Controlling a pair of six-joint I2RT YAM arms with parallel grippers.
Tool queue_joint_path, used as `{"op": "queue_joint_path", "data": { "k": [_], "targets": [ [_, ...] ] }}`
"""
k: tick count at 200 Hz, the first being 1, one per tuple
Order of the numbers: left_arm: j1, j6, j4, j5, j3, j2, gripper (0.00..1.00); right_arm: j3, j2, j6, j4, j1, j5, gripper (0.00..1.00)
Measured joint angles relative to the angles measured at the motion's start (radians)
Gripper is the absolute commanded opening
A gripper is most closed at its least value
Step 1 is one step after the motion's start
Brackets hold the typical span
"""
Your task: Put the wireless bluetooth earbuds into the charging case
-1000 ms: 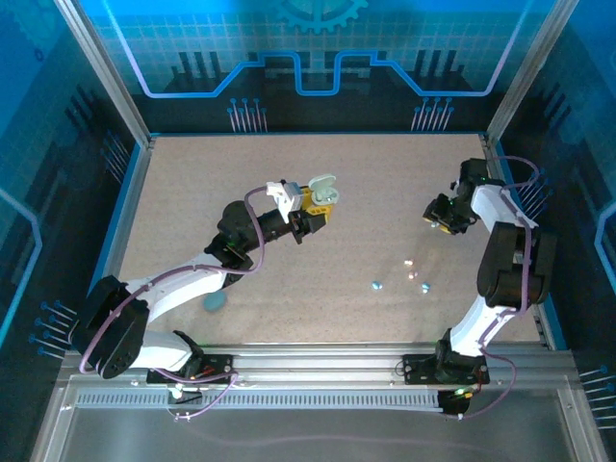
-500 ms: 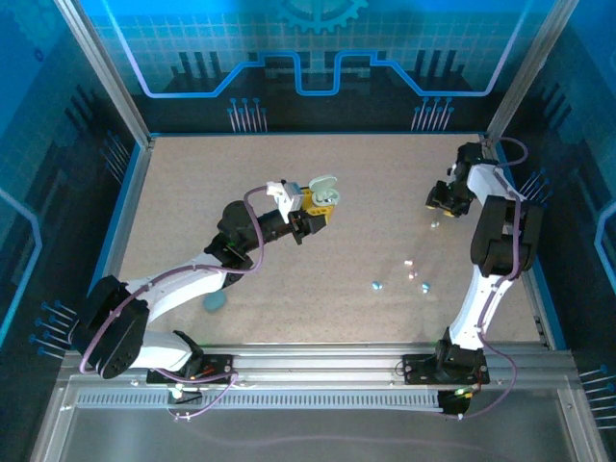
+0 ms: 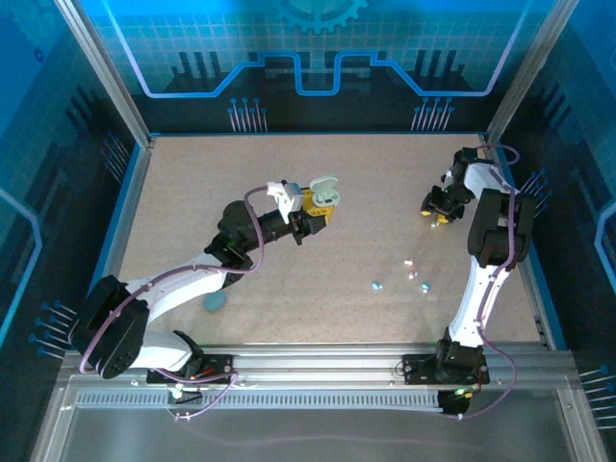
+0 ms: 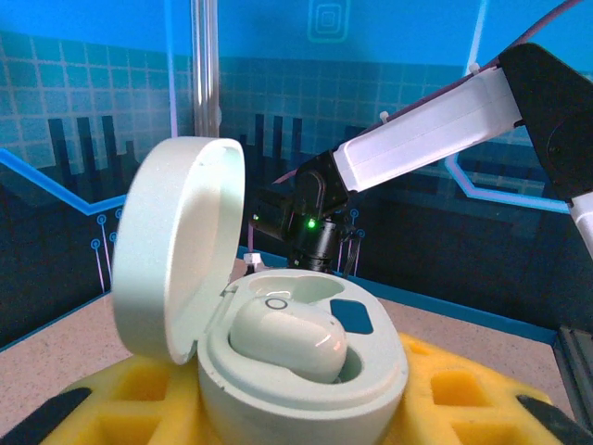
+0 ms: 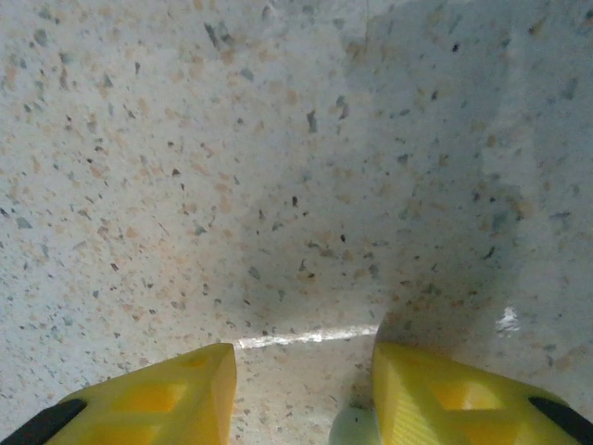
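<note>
1. Well, one whitish earbud (image 4: 287,338) already sits in the charging case (image 4: 306,380). The lid (image 4: 181,250) stands open at the case's 10 o'clock. The slot (image 4: 352,315) at the seated bud's 1 o'clock looks empty.
2. The left gripper (image 3: 320,200) has its yellow fingers clamped on the case, toward 12 o'clock from the middle of the table (image 3: 192,192).
3. A pale earbud (image 5: 352,429) lies on the table between the spread fingers of the right gripper (image 5: 301,389), just beside the finger at the bud's 3 o'clock. Nothing is gripped there.
4. Four more tiny buds (image 3: 377,285) (image 3: 423,286) (image 3: 409,261) lie loose around 4 o'clock from the table's middle. A pale blue oval (image 3: 214,301) sits at 8 o'clock beside the left arm.
5. I judge the work about half done. One bud is seated, and a second must be picked up, carried across and pressed into the free slot.
</note>
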Motion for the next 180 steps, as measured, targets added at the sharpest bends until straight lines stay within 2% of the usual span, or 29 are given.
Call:
{"op": "queue_joint_path", "data": {
  "k": [115, 180],
  "targets": [
    [0.000, 0.000, -0.003, 0.003, 0.000, -0.011, 0.36, -0.232, -0.149, 0.027, 0.026, 0.003, -0.042, 0.42],
    [-0.002, -0.001, -0.003, 0.003, 0.000, -0.017, 0.36, -0.336, -0.241, 0.065, 0.016, 0.050, -0.063, 0.42]
  ]
}}
